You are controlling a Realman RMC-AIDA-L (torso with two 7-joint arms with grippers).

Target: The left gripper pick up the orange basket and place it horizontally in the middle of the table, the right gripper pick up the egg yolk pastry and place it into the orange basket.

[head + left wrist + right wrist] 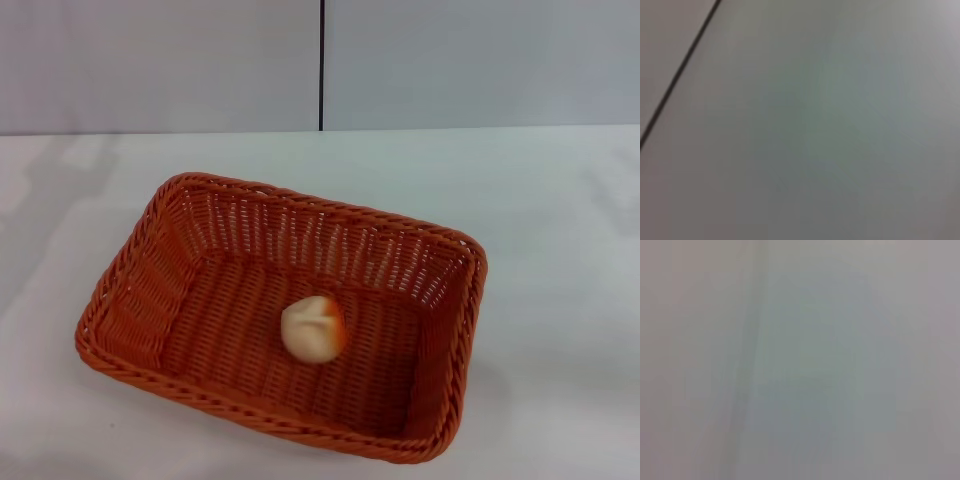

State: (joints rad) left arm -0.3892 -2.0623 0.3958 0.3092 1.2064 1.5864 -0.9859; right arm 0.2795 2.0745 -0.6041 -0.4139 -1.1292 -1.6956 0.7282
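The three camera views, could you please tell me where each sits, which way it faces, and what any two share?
Head view: on the robot's head, looking forward and down at the table, where the orange basket holds the egg yolk pastry; no arm or gripper shows.
Left wrist view: on the left wrist, facing a plain pale surface crossed by a dark line; no gripper shows.
Right wrist view: on the right wrist, facing a featureless pale surface; no gripper shows.
Shared: both wrist views miss basket and pastry.

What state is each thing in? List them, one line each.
orange basket: upright on the table, open side up, lying slightly askew.
egg yolk pastry: resting on the basket floor, near its middle, free of any gripper.
table: bears the basket.
Left and right grippers: not in view.
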